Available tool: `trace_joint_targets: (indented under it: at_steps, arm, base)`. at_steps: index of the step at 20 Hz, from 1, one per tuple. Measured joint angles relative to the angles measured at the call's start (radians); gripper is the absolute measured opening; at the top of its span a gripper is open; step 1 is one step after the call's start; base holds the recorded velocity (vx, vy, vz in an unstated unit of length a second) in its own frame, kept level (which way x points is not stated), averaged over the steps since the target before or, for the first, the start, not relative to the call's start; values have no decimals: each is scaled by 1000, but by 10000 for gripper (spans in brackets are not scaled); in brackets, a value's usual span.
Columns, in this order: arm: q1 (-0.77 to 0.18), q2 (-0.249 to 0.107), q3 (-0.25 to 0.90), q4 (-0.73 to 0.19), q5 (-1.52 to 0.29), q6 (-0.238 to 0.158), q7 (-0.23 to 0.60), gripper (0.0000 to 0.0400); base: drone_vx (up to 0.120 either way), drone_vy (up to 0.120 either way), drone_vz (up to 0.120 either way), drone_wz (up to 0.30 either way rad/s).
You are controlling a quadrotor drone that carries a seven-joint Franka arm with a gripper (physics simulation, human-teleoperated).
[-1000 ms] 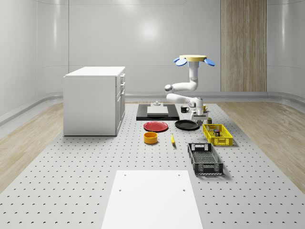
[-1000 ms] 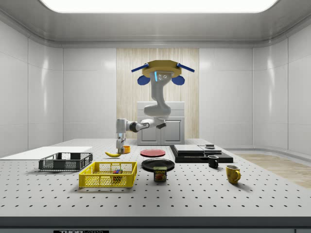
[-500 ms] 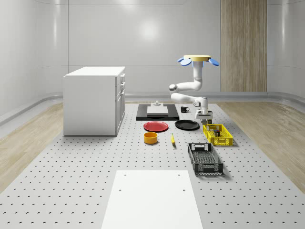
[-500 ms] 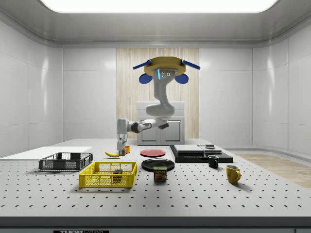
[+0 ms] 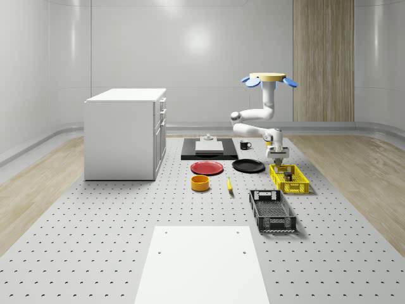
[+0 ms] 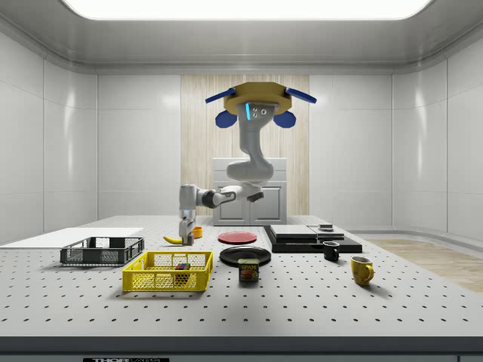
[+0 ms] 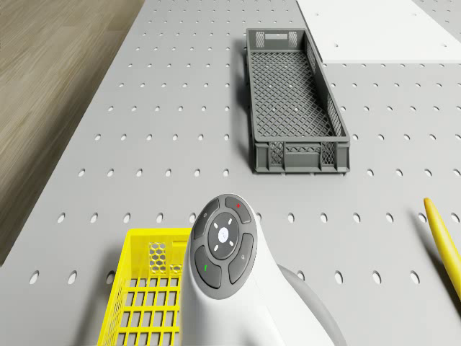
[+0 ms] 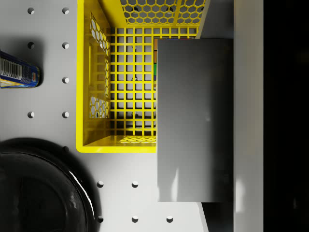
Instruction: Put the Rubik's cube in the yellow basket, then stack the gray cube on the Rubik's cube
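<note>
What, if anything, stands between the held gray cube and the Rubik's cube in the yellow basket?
Nothing visible. The claw holds the gray cube above the open yellow basket, where the Rubik's cube lies uncovered.

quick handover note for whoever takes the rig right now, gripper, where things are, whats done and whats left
Gripper: shut on the gray cube, held above the yellow basket.
Drone: hovering over the table, near the basket's far end in the whole-scene view.
Rubik's cube: already in the yellow basket.
Done: Rubik's cube placed, gray cube picked up.
Left: line up over the Rubik's cube, lower, set the gray cube on it, release.
</note>
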Motion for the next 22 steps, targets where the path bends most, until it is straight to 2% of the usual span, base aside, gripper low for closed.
trace_joint_targets:
  at_steps: [5, 11, 13, 14, 22]
  arm:
    - [0, 1, 0, 0, 0, 0, 0, 250]
    - [1, 1, 0, 0, -1, -1, -1, 250]
    - [1, 1, 0, 0, -1, -1, -1, 250]
    - [1, 1, 0, 0, -1, -1, -1, 250]
    - [1, 2, 0, 0, -1, -2, -1, 250]
  base:
    - [0, 120, -120, 0]
    - [0, 100, -7, 0]
    - [0, 100, -100, 0]
    - [0, 0, -120, 0]
    - [0, 0, 0, 0]
